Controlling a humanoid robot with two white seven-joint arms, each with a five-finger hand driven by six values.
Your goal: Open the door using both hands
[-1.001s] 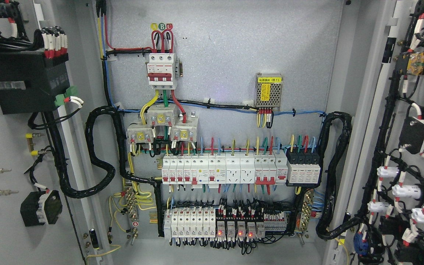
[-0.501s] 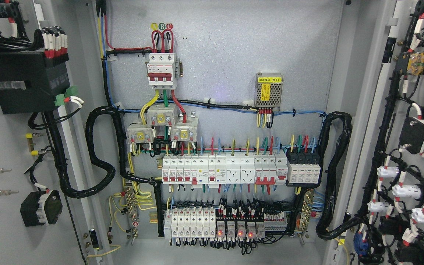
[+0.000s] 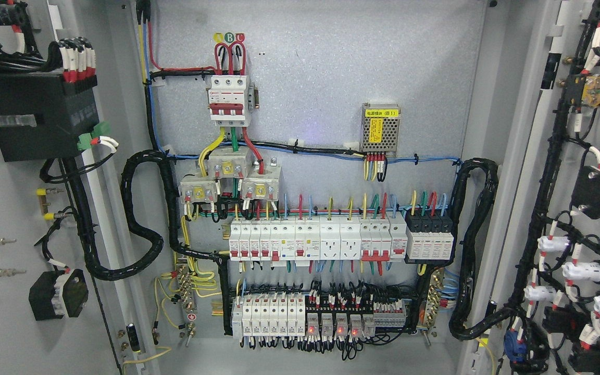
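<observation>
A grey electrical cabinet stands with both doors swung wide. The inner face of the left door [image 3: 3, 333] fills the picture's left, carrying a black box and wired fittings. At the right, the right door [image 3: 571, 125] shows its inner face with black cable looms and white components. Between them the back panel [image 3: 331, 67] carries a red-and-white main breaker [image 3: 228, 100], rows of small breakers [image 3: 315, 238] and coloured wires. Neither of my hands nor arms shows anywhere in the head view.
Thick black cable bundles [image 3: 141, 219] loop from the cabinet to each door near the hinges. A small metal power supply [image 3: 380, 130] sits at the upper right of the panel. Relays with red lights [image 3: 331, 325] line the bottom row.
The right door has swung slightly further outward; its components have shifted right and down in the picture. The left door and the panel have not moved.
</observation>
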